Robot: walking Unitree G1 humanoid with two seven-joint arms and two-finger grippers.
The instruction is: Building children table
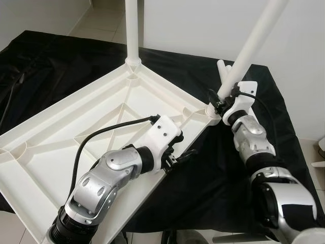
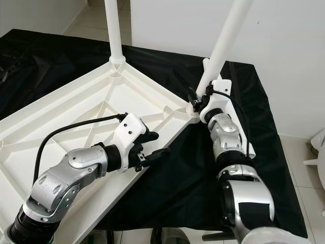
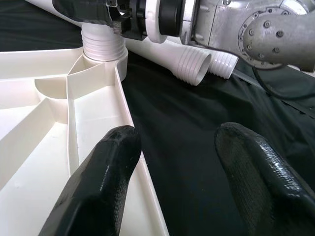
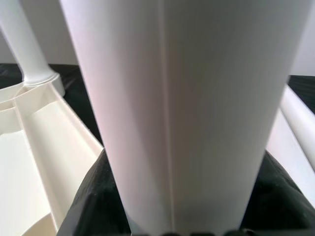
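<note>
Both white plastic table legs run off the top edge: the upright one [image 1: 132,30] at the far corner and the tilted one [image 1: 251,46]. The upturned white ribbed plastic tabletop [image 1: 61,137] is cut off at left and bottom. Loose white leg tubes [image 3: 194,61] (count unclear) lie mostly hidden behind the right arm. The right gripper's black fingers [image 4: 93,206] sit on either side of the tilted leg.

Left tool [image 1: 182,155] agape, right tool [image 1: 222,103] clamped.

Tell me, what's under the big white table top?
Under the upside-down table top lies a black cloth, spreading out past its edges. The right gripper holds a leg at one corner. What the cloth rests on is covered.
</note>
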